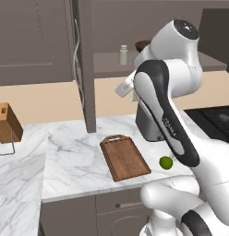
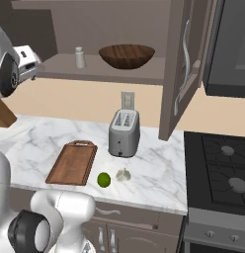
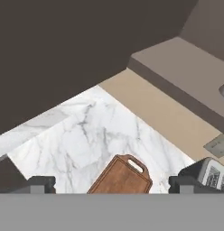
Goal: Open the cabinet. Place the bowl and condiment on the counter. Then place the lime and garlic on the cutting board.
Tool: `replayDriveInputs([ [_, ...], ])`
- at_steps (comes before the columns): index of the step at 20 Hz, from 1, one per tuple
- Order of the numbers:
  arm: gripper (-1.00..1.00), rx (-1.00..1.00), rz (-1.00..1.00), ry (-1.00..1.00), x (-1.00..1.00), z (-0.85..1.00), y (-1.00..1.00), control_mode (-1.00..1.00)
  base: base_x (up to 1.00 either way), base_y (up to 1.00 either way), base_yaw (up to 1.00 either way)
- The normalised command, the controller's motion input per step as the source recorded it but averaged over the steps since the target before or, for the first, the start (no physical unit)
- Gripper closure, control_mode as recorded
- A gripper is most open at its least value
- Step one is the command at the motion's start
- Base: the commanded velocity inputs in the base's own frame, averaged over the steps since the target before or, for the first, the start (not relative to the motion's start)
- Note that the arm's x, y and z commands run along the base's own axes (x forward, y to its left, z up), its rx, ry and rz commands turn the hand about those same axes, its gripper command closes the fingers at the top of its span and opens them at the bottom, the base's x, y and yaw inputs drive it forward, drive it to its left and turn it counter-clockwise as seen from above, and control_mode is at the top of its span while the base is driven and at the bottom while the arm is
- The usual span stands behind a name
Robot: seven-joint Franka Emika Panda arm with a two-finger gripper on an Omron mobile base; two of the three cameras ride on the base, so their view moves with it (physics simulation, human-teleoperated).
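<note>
White veined marble forms the counter (image 2: 159,173), under a tan wall and grey-brown panelled cabinet (image 2: 186,69), whose doors already stand swung out, so the opening step looks done. Nothing else appears started. On the open shelf, the small grey cylindrical condiment (image 2: 80,58) stands left of the wide, dark wooden bowl (image 2: 127,56), near each other but apart; both have yet to come down. Below, the reddish-brown rimmed cutting board (image 2: 72,162) lies bare, its handle cutout towards the wall. Just right of it on the marble sit the glossy round lime (image 2: 104,180) and the pale lumpy garlic (image 2: 123,175), close together, in front of a brushed-metal toaster (image 2: 124,133). Raised near shelf height, the gripper (image 3: 111,184) has its fingers spread wide, holding nothing.
</note>
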Motion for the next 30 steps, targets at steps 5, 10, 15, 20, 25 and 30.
replayDriveInputs([
  [5,-1.0,0.02,-0.53,0.08,0.53,0.22,-0.4,-1.0,0.0,0.0,0.0],
  [10,-1.0,0.05,-0.38,0.01,0.5,0.17,-0.36,-1.0,0.0,0.0,0.0],
  [15,-1.0,0.02,-0.21,-0.01,0.67,0.05,-0.16,-1.0,0.0,0.0,0.0],
  [20,-1.0,0.02,-0.04,-0.21,0.66,-0.17,-0.11,-1.0,0.0,0.0,0.0],
  [25,-1.0,0.08,0.0,-0.15,0.49,0.0,-0.16,-1.0,0.0,0.0,0.0],
  [30,-1.0,0.1,0.0,-0.02,0.28,0.0,-0.15,-1.0,0.0,0.0,0.0],
])
